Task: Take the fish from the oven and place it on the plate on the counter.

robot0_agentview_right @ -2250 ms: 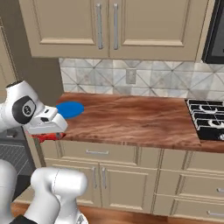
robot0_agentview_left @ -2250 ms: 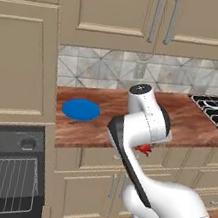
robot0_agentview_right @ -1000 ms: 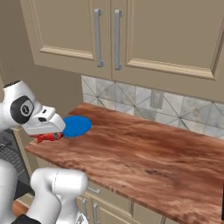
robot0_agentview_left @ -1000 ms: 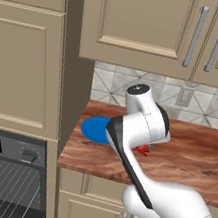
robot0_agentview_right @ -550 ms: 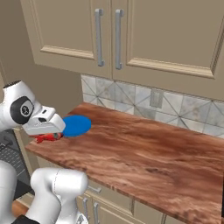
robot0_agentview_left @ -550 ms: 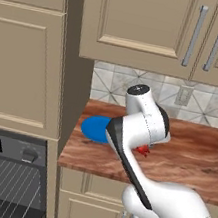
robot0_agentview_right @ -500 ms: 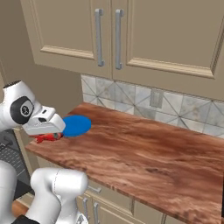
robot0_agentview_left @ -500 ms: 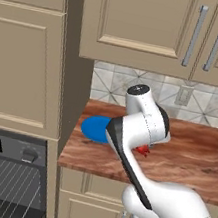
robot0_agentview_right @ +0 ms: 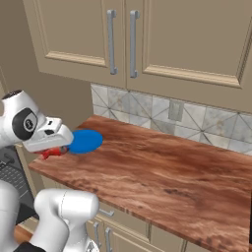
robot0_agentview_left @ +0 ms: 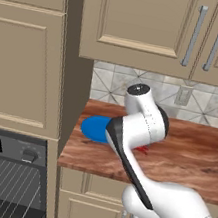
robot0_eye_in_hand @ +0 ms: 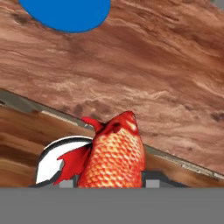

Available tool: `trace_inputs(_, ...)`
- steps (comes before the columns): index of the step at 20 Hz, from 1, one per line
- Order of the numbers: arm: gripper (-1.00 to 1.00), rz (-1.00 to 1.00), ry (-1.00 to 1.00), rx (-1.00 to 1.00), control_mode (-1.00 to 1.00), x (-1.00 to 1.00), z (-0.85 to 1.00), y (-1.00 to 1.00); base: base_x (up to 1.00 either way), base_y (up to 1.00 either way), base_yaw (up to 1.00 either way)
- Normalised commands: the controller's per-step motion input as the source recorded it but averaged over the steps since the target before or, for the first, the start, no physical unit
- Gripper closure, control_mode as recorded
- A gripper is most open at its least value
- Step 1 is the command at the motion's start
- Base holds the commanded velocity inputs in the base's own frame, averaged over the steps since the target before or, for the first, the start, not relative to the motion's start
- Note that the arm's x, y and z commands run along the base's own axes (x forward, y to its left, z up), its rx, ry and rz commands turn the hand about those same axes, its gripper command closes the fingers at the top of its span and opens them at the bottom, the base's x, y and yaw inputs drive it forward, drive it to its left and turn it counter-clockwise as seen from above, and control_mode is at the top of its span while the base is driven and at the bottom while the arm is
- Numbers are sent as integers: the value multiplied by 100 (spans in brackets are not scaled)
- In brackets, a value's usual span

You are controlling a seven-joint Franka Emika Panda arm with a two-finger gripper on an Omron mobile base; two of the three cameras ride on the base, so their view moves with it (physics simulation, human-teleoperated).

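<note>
The base has rolled closer, so the plate (robot0_agentview_left: 96, 128) now sits near the counter's (robot0_agentview_right: 162, 172) left edge. The gripper (robot0_eye_in_hand: 111, 177) stays clamped on the fish (robot0_eye_in_hand: 113, 156), over the counter's front edge. Next comes the drop.

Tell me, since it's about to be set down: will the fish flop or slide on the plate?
The fish juts straight out of the gripper without sagging, so it probably handles as stiff. Its scales look glossy, so it might skid a little on the flat blue plate. It looks small beside the plate, so probably light.
</note>
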Motion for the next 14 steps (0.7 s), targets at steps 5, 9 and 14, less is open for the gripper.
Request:
trace_inputs(5, 100, 47, 0, 1, -100, 17, 0, 0, 0, 0, 0)
trace_inputs(9, 100, 53, 0, 4, -100, 6, -3, -14, 0, 0, 0)
trace_inputs(14, 100, 35, 2, 0, -100, 54, -5, -1, 0, 0, 0)
